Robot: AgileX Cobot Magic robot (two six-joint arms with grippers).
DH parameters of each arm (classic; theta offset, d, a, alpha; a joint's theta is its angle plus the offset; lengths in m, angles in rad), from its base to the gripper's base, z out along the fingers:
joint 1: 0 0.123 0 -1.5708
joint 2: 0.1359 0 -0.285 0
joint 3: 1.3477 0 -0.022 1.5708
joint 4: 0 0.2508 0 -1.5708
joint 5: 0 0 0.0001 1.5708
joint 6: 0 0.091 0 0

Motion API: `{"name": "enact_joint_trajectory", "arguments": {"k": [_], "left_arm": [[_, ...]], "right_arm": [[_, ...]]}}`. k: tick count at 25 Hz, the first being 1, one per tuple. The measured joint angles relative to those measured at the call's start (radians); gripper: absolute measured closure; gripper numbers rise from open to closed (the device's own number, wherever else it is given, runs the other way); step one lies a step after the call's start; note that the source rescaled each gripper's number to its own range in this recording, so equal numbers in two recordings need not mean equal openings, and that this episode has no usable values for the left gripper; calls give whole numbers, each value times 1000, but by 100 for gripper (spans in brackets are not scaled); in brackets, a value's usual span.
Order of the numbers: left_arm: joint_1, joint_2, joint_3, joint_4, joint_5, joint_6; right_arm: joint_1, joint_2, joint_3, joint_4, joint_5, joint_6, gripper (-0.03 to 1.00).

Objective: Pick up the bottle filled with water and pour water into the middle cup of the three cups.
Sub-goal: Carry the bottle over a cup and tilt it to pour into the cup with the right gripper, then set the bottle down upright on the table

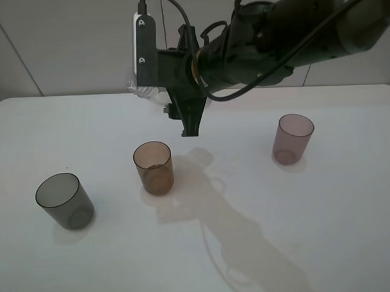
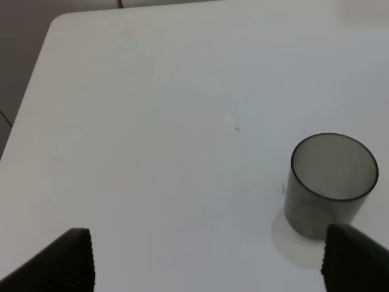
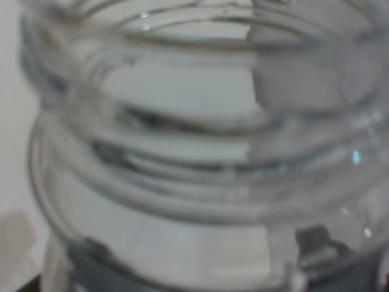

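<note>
Behind the middle cup (image 1: 153, 168), bottle (image 1: 147, 93) held aloft

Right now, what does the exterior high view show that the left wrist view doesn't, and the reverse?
Only exterior high: the translucent amber-brown tumbler, the mauve-pink tumbler, and the right gripper, raised above the table and shut on the clear wide-necked bottle. Only left wrist: the left gripper, its dark ribbed fingertips wide apart and gripping nothing. Both: the smoky grey tumbler, upright on the white table.
</note>
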Motion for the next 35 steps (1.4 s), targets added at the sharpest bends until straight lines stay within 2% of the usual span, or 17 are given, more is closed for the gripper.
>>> {"name": "enact_joint_trajectory", "arguments": {"k": [4,7,13,16,20,35], "left_arm": [[0,0,0,0,0,0],[0,0,0,0,0,0],[0,0,0,0,0,0],[0,0,0,0,0,0],[0,0,0,0,0,0],[0,0,0,0,0,0]], "right_arm": [[-78,0,40,251,-130,2,93],[-121,0,119,405,-290,3,93],[-149,15,262,602,-614,5,93],[-150,48,293,723,-700,5,93],[-151,105,299,799,-729,5,93],[-151,208,300,800,-735,23,93]]}}
